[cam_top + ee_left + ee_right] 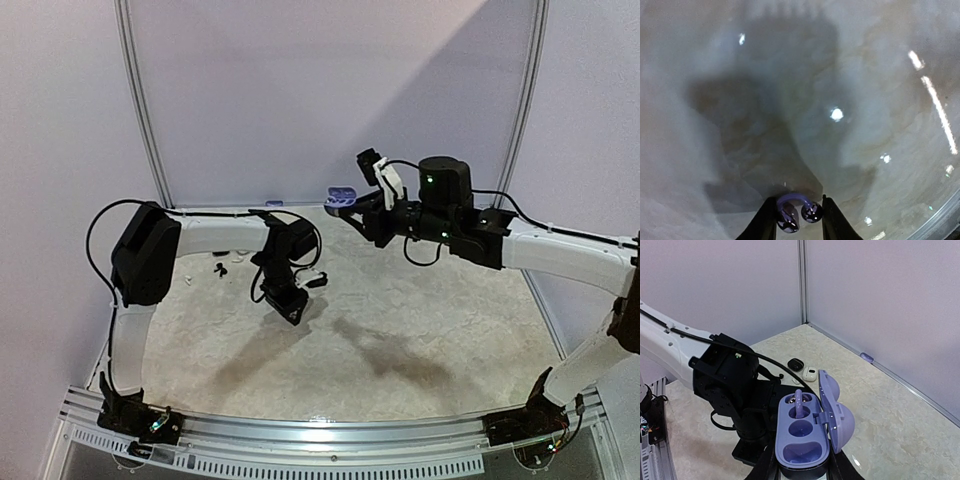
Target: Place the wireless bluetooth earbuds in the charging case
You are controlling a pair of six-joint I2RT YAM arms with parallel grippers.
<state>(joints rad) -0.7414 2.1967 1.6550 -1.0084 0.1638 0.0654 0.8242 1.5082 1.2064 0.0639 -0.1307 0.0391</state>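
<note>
Two end effectors: each closed on a load.
Left end effector (799, 221): jaws close together, pinching a small glossy purple clip-shaped earbud (792, 210) above the beige stone-patterned worktop (880, 75).
Right end effector (801, 471): jaws clamped across the base of the open lilac plastic charging case (802, 442), held clear of the worktop, lid hinged to the right.
Case contents: one matching earbud (798, 405) seated in the far recess; other recesses empty.
Handling (judged): earbud is light, rigid and slick; grip the bulbs, not the thin arch.
Beyond: black pebble-shaped case (796, 363) and white pebble-shaped case (810, 373) lie on the worktop.
Obscured: lower parts of the fingers cut off by the frame edge; left wrist view blurred.
</note>
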